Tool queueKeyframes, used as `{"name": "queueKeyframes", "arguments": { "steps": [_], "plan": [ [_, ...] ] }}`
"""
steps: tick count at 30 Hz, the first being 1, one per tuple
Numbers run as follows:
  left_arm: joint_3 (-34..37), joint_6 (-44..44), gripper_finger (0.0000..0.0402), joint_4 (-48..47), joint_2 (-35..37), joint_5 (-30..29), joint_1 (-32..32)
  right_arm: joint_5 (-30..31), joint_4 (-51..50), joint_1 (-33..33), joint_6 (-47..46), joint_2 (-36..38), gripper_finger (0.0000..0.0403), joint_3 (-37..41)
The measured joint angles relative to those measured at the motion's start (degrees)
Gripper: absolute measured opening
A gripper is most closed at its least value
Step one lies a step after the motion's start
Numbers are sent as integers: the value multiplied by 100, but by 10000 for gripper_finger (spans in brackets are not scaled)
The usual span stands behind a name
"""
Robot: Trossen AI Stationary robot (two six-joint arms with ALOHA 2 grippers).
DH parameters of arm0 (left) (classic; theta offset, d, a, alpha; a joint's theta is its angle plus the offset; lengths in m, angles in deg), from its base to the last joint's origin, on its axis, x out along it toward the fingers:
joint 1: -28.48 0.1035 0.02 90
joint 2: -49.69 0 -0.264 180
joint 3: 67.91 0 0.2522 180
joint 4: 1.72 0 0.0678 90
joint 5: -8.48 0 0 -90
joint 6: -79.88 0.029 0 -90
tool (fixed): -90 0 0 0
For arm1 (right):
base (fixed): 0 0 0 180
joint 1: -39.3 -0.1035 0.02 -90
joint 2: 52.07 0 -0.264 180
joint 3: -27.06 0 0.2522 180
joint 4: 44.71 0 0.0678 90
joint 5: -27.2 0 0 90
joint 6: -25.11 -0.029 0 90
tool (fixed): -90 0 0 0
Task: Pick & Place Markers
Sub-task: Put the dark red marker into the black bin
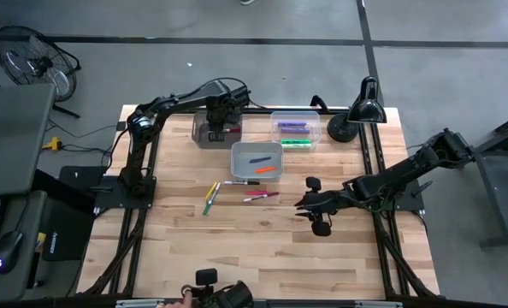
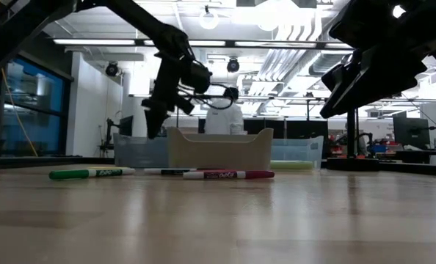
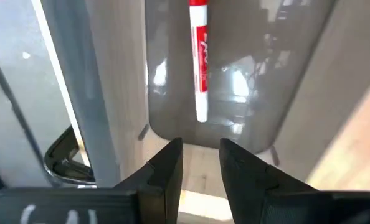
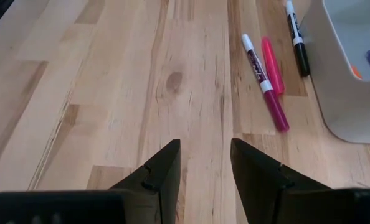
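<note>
My left gripper (image 1: 219, 121) hangs open over the smoky bin (image 1: 211, 135) at the table's far left, fingers pointing down (image 3: 201, 151). A red-and-white marker (image 3: 199, 57) lies on that bin's floor below the fingers, apart from them. My right gripper (image 1: 304, 203) hovers open above bare wood (image 4: 205, 157), to the right of the loose markers. Flat on the table lie a magenta marker (image 4: 266, 92), a pink one (image 4: 273, 66), a black one (image 4: 297, 38), and a yellow and a green one (image 1: 209, 198). The grey bin (image 1: 256, 160) holds a purple and an orange marker.
A clear bin (image 1: 294, 128) at the far edge holds purple and green markers. A black desk lamp (image 1: 357, 115) stands at the far right corner. A person's hand with a black device reaches in at the near edge. Bare wood stretches along the table's near half.
</note>
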Motion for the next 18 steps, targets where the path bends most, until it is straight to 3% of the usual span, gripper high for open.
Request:
{"name": "queueKeyframes", "arguments": {
  "steps": [5,10,14,18],
  "plan": [
    [-470,-238,103,-214,206,745,-2,162,22,7,97,22,129,0],
    [-515,-321,103,79,760,1619,-69,541,224,39,418,225,129,-2],
    [-312,-383,103,585,1376,2529,-190,750,304,179,752,537,129,4],
    [204,-372,103,1518,1951,2860,-473,743,516,379,906,977,129,369]
  ]
}}
